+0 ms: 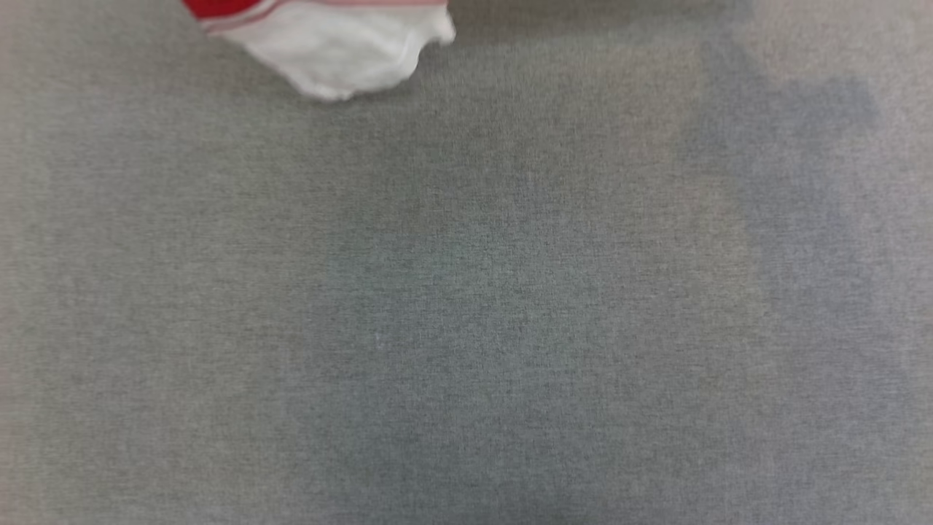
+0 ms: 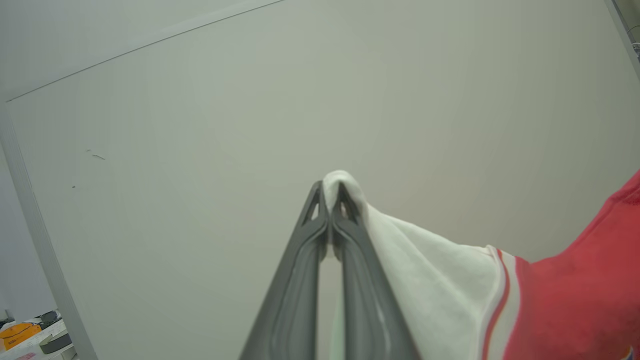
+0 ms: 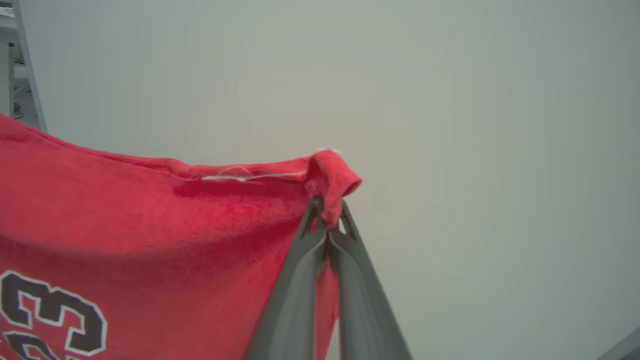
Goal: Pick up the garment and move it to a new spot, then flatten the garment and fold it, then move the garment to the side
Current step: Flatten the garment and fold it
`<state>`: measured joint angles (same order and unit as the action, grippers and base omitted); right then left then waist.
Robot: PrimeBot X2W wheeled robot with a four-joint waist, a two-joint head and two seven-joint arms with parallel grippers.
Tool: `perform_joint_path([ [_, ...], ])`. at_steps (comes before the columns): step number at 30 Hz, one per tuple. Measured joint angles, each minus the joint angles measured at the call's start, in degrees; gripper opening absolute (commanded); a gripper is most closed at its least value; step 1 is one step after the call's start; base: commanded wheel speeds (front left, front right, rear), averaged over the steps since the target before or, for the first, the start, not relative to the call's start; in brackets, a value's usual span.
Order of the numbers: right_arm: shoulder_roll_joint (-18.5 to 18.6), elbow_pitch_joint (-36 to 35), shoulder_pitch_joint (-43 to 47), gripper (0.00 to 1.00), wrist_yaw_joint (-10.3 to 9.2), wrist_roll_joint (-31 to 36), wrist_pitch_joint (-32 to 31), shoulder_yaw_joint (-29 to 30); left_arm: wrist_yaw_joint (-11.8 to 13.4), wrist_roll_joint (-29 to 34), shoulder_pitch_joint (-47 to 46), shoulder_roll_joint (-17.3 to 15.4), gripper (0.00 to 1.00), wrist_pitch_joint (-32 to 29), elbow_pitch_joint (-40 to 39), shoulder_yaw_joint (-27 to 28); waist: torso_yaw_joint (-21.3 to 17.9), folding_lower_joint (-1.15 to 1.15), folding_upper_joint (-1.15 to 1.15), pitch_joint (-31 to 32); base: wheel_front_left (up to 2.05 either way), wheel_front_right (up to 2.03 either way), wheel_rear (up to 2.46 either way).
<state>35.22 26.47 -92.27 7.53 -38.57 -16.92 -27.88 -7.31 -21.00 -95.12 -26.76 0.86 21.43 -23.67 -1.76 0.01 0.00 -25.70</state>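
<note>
**While the jersey hung between both arms**

Since both pairs of fingers were clamped tight on cloth, I judged the carry to a new spot was the step in hand. My left gripper (image 2: 330,192) pinched the tip of a white sleeve; my right gripper (image 3: 327,210) pinched a red corner. The garment (image 1: 328,51) hung over the grey table (image 1: 466,306), one white sleeve with striped trim dipping into the head view's top edge. To do it well, I would hold both arms level and well apart, cloth taut, then lower it slowly. One black, white-outlined numeral (image 3: 55,315) read like a 3; the character beneath was cut off. I saw no brand label.
</note>
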Motion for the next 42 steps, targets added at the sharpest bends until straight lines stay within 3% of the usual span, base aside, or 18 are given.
perform_joint_path([
  [8, -3.9, 10.0, -10.1, 0.00, 0.00, 1.1, 5.9, -2.1, 0.6, 1.2, -6.0, 0.2, 0.00, -0.9, -0.3, 0.0, -1.2, 0.00, 0.00, -6.4, 0.00, 0.00, 0.00],
  [20, -5.0, 17.5, -10.4, 0.00, 0.00, -3.2, 11.1, -8.5, 1.5, -0.3, -3.6, -0.3, 0.00, 0.3, 1.2, 0.2, -2.3, 0.01, 0.00, -11.2, 0.00, 0.00, 0.00],
  [29, -9.2, 21.2, -0.5, 0.00, 0.00, -9.2, 16.6, -13.3, 1.5, -2.8, 7.0, 0.8, 0.00, 5.3, 6.9, -1.2, -2.2, 0.00, 0.00, -8.4, 0.00, 0.00, 0.00],
  [36, -7.7, 20.0, 11.2, 0.00, 0.00, -12.4, 21.0, -18.5, 1.2, -4.0, 18.6, 1.2, 0.00, 10.6, 9.6, -2.8, -1.7, 0.00, 0.00, -4.8, 0.00, 0.00, 0.00],
  [42, -7.3, 18.5, 20.8, 0.00, 0.00, -15.2, 23.9, -22.8, 1.0, -6.5, 32.0, -0.7, 0.00, 12.9, 9.5, -2.5, -1.6, 0.00, 0.00, -1.0, 0.00, 0.00, 0.00],
])
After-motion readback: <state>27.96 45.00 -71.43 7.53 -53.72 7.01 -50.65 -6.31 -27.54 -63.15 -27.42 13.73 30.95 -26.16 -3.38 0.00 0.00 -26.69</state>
